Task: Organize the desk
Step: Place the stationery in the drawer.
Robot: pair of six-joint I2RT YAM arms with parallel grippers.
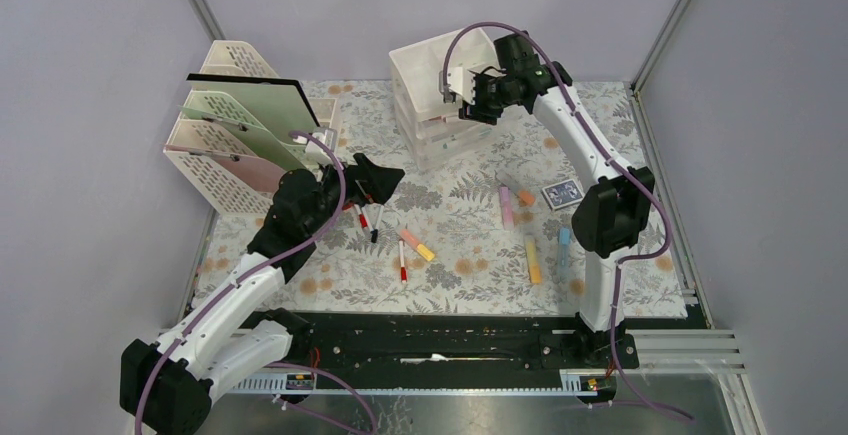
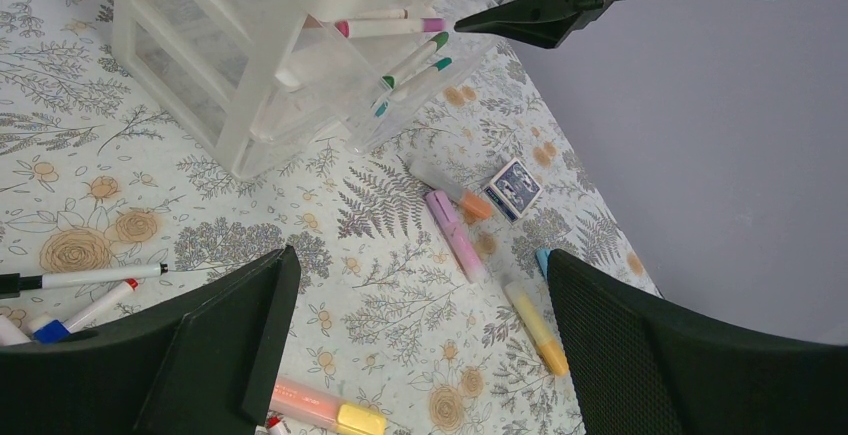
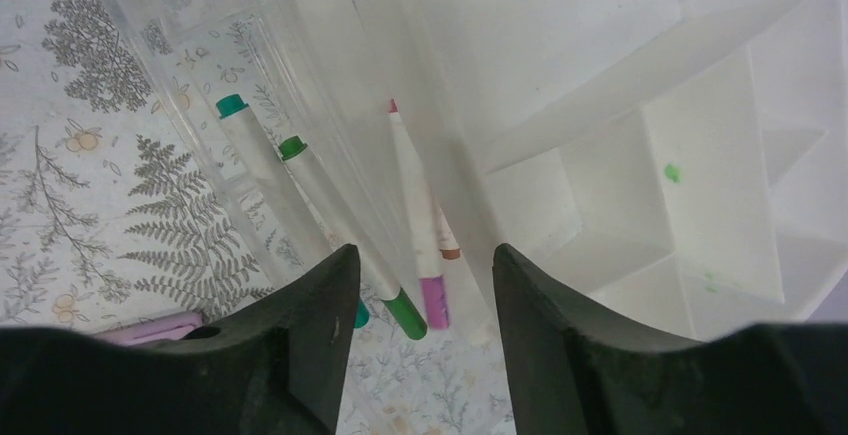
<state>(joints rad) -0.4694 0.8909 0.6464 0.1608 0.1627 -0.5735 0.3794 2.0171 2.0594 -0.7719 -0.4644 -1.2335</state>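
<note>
both left tool [image 1: 375, 177] and right tool [image 1: 468, 100] spread, empty; red markers [image 1: 362, 217] lie near-to-far on table [image 1: 470, 275], nearest the left one.

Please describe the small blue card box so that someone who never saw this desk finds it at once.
On the pale fern-printed desk, look right of the white plastic drawer unit, toward the near edge. There a small blue card box lies beside an orange highlighter pen. It alone is a flat patterned rectangle; the pens around it are long and plain.
</note>
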